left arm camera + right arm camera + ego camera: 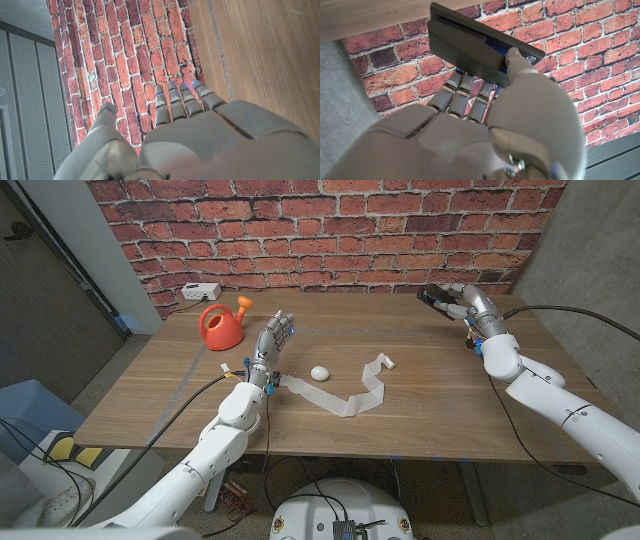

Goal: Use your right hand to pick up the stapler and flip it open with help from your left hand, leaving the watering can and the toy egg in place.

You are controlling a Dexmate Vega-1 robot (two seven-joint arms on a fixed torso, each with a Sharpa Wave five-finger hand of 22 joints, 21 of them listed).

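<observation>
The right hand (485, 135) clamps the black stapler (475, 47) between its thumb and fingers, lifted off the counter (450, 390) at its far right corner. The left hand (272, 340), fingers apart and empty, stands beside the orange watering can (220, 325), well apart from the stapler. The pickup seems done; next the hands must meet so the left can swing the stapler open.

Head camera overlooks table (420, 340); wrist cameras (close) share brick wall (130, 55).
</observation>
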